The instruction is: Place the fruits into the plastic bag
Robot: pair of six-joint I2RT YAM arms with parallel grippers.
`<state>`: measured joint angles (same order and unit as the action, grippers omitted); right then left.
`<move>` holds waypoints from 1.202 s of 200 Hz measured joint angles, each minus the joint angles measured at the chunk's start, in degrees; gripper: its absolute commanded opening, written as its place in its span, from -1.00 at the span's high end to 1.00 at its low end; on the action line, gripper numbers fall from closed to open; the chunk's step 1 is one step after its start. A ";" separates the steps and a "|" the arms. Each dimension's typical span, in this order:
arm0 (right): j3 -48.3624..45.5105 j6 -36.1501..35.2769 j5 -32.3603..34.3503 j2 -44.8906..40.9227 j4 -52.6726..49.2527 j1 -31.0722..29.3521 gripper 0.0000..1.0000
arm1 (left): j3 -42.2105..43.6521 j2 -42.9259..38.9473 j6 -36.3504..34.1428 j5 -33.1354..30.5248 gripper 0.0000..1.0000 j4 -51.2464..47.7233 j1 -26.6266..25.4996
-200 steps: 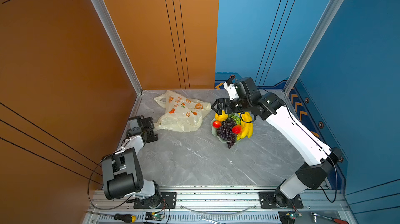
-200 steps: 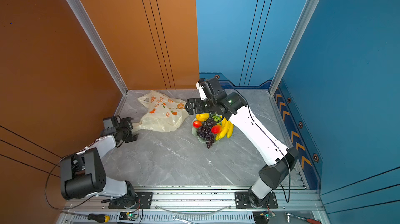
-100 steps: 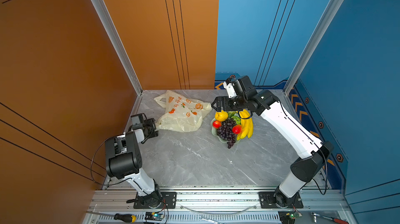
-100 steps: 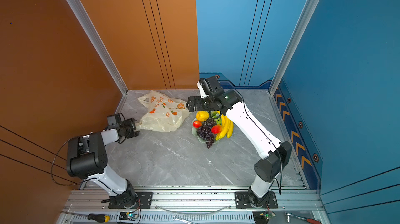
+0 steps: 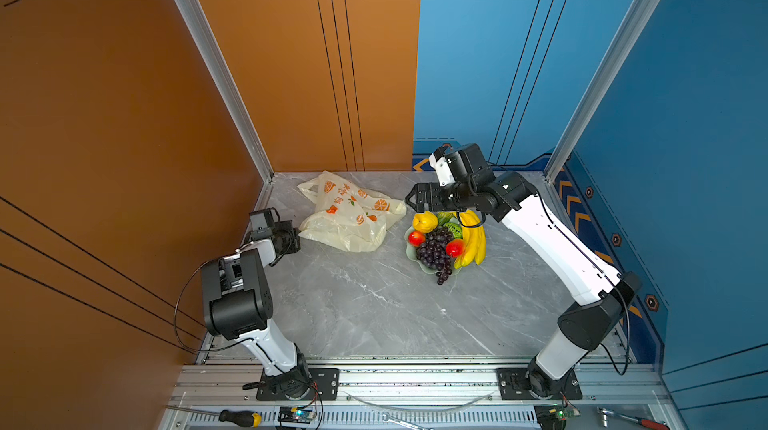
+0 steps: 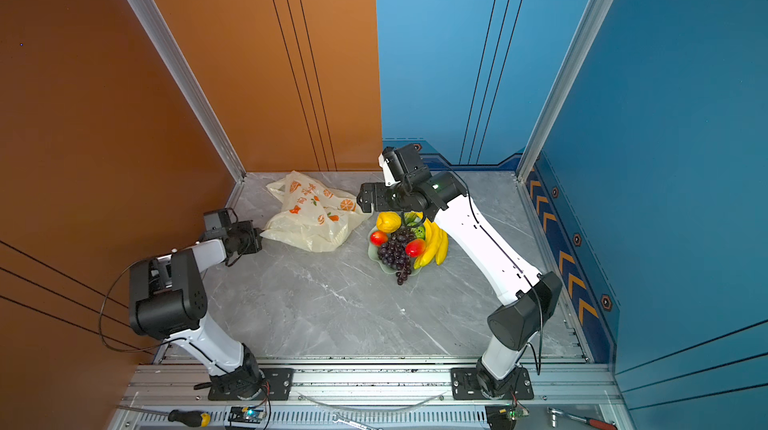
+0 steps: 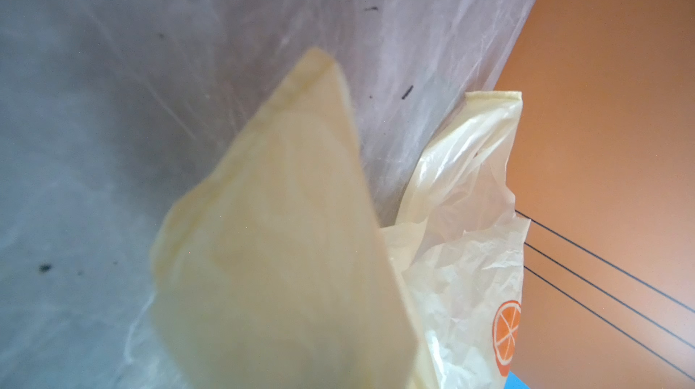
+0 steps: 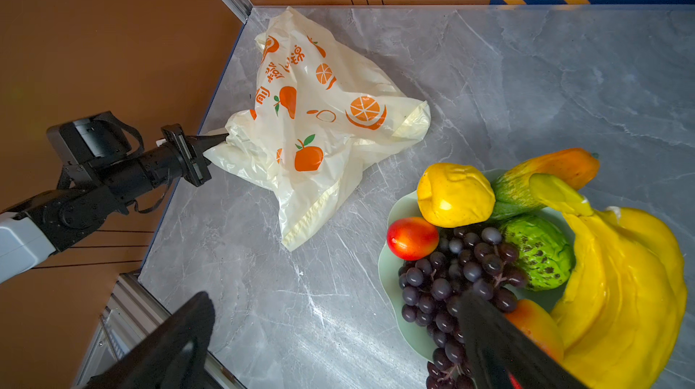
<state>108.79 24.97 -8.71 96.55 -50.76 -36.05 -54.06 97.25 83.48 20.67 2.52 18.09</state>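
Right wrist view: the left gripper [image 8: 220,138] is pinched closed on an edge of the plastic bag [image 8: 319,112]. The bag lies crumpled on the grey marble table [image 8: 526,86] by the orange wall. It is printed with orange slices, whole oranges and orange characters I cannot make out. The right gripper [image 8: 331,342] hangs with its jaws spread wide, holding nothing, just beside the pale green dish [image 8: 387,266] on the bag's side. The fruits sit piled in that dish — purple grapes [image 8: 451,278], banana bunch [image 8: 620,293], yellow round fruit [image 8: 455,195], red fruit [image 8: 411,237], green patterned ball [image 8: 537,251].
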 measured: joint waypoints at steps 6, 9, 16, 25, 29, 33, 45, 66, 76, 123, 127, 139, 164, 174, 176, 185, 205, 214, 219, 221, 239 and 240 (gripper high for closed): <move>-0.22 0.13 0.00 -0.13 0.00 0.00 -1.00 | -1.51 -0.74 -1.97 0.00 1.00 -2.40 -0.55; -0.33 0.11 0.00 -0.17 0.02 0.00 -1.00 | -2.36 -1.11 -2.99 -0.02 1.00 -3.52 -0.87; -0.55 0.15 0.00 -0.35 0.04 0.00 -1.00 | -4.72 -2.01 -5.57 -0.04 1.00 -6.45 -1.79; -0.70 0.24 -0.02 -0.59 0.20 0.00 -1.00 | -8.57 -3.32 -9.49 -0.22 1.00 -10.71 -3.45; -0.72 0.37 -0.04 -0.68 0.28 0.02 -1.00 | -10.01 -3.89 -10.91 -0.28 1.00 -12.09 -4.13; -0.76 0.39 -0.04 -0.81 0.35 0.02 -1.00 | -11.82 -4.59 -12.79 -0.59 1.00 -13.97 -5.14; -0.76 0.61 -0.09 -1.22 0.57 0.07 -1.00 | -16.50 -6.91 -18.23 -1.49 1.00 -18.51 -8.07; -0.76 1.38 -0.13 -2.21 1.20 0.22 -1.00 | -23.39 -10.91 -26.69 -3.96 1.00 -25.94 -13.44; -0.76 1.86 -0.13 -2.78 1.49 0.35 -1.00 | -26.27 -12.48 -30.47 -5.51 1.00 -29.31 -16.02; -2.60 4.11 -0.07 -7.65 1.92 0.90 -1.00 | -35.74 -16.61 -45.55 -13.31 1.00 -42.80 -28.00; -2.99 4.37 -0.07 -8.17 1.92 1.03 -1.00 | -36.13 -16.85 -46.42 -13.66 1.00 -43.50 -28.72; -4.92 4.96 -0.02 -9.88 2.01 1.62 -1.00 | -36.85 -18.21 -48.61 -14.32 1.00 -45.55 -30.47; -11.02 5.55 -0.07 -11.76 2.36 2.69 -1.00 | -36.94 -21.88 -50.73 -14.71 1.00 -48.76 -31.01; -14.10 5.57 -0.09 -11.74 3.28 2.34 -1.00 | -36.94 -23.45 -51.10 -14.73 1.00 -49.55 -31.01; -14.86 5.57 -0.11 -11.74 3.41 2.16 -1.00 | -36.94 -23.74 -51.15 -14.73 1.00 -49.70 -31.01; -17.94 5.62 -0.09 -11.58 4.22 0.70 -1.00 | -36.94 -24.98 -51.39 -14.69 1.00 -50.23 -31.06; -23.93 6.23 -0.33 -10.64 6.69 -5.44 -1.00 | -37.03 -26.73 -52.09 -14.67 1.00 -51.23 -31.98; -26.03 6.64 -0.76 -9.70 8.44 -8.94 -1.00 | -37.22 -27.04 -52.26 -14.64 1.00 -51.63 -32.76; -26.86 6.78 -1.20 -9.14 9.27 -10.40 -1.00 | -37.31 -27.08 -52.46 -14.60 1.00 -51.71 -33.20; -27.23 6.88 -1.51 -8.85 9.75 -11.17 -1.00 | -37.35 -27.10 -52.48 -14.58 1.00 -51.71 -33.42; -29.27 7.04 -4.26 -6.16 12.98 -15.96 -1.00 | -37.53 -27.08 -53.07 -14.10 1.00 -51.76 -35.04; -29.31 7.06 -4.59 -5.92 13.20 -16.24 -1.00 | -37.53 -27.08 -53.18 -14.05 1.00 -51.78 -35.17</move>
<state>79.48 32.03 -13.30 90.63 -37.56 -52.29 -91.59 70.17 30.30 6.61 -49.25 -17.08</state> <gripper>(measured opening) 0.992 0.045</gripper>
